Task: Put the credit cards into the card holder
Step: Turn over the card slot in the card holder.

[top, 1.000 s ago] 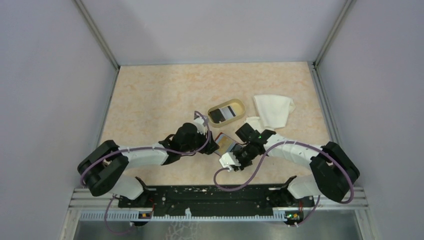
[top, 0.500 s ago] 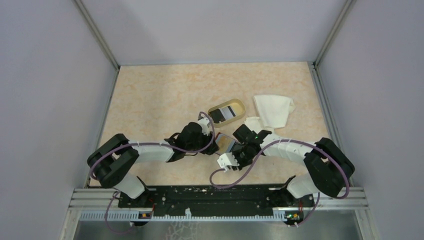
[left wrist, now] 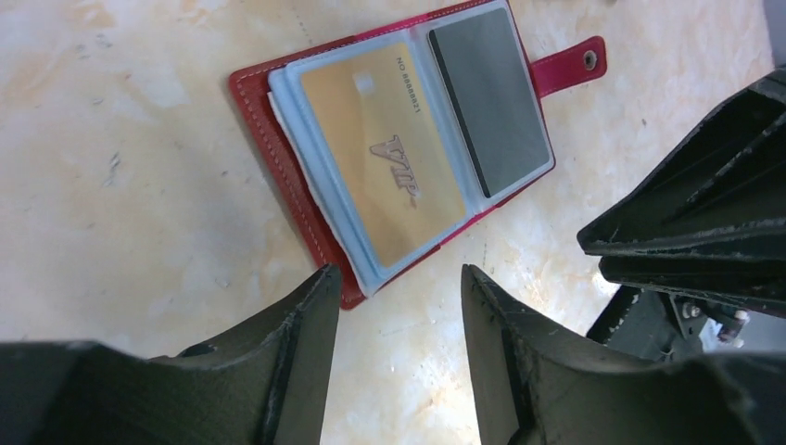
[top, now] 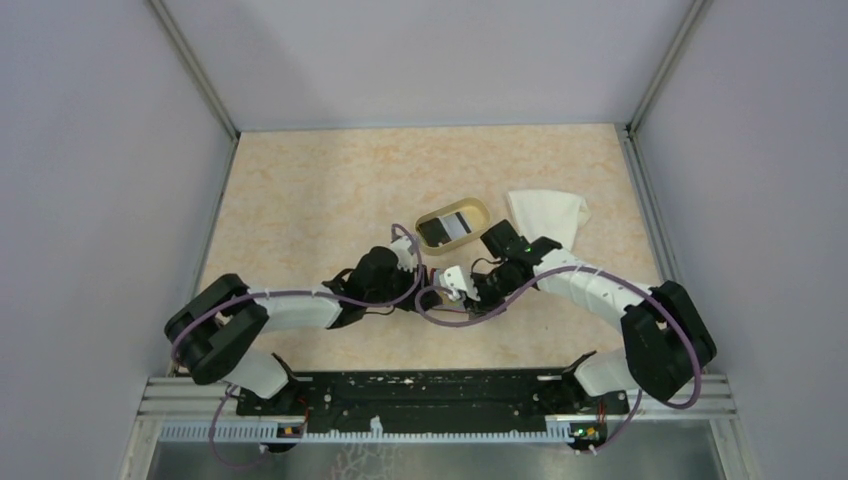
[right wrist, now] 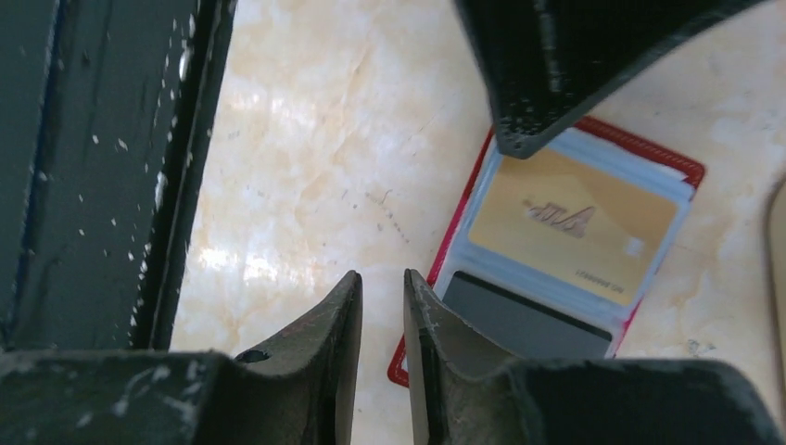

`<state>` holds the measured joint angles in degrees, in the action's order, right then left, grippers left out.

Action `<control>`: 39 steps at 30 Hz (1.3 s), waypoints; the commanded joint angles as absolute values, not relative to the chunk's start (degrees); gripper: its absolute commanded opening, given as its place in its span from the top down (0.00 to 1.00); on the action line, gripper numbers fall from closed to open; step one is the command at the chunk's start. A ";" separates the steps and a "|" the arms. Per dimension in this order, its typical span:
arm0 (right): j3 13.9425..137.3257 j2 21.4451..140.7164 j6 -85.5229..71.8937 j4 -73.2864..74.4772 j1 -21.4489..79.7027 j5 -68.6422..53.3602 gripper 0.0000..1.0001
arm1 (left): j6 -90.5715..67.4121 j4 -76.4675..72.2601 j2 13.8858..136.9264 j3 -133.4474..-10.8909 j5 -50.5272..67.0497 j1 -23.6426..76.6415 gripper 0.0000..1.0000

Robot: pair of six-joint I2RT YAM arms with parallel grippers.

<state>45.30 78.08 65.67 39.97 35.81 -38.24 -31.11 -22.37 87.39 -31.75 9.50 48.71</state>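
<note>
Closest to my bases, both claws meet low over the table [top: 320, 200], tips facing each other w/ the card holder [left wrist: 297, 176] between them.

My left claw [left wrist: 399, 278] is released: fingers well apart, nothing in the gap, just bare table. The left fingertip [left wrist: 320, 287] sits right at the holder's near corner. Can't tell if it actually touches.

My right claw [right wrist: 380, 278] is nearly closed, only a thin slit btwn the fingers, and it grips nothing. It hangs just beside the holder's dark-card end, apart from it.

The holder lies open & flat on the table, red cover down, clear sleeves up. A gold card [left wrist: 394, 153] marked VIP fills one sleeve, a dark card [left wrist: 489, 102] the next. The snap tab [left wrist: 579, 63] sticks out past the dark card, flat on the table.

Just beyond the holder is the tan oval tray [top: 478, 212], w/ more cards [top: 447, 228] inside, one black, one pale.

Farther right & back lies a white cloth [top: 548, 215], crumpled, near the tray.
</note>
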 commanded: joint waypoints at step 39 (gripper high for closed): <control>50.61 90.79 30.79 25.40 32.83 -22.50 0.95 | -34.93 -22.53 91.98 -35.66 6.35 48.43 0.42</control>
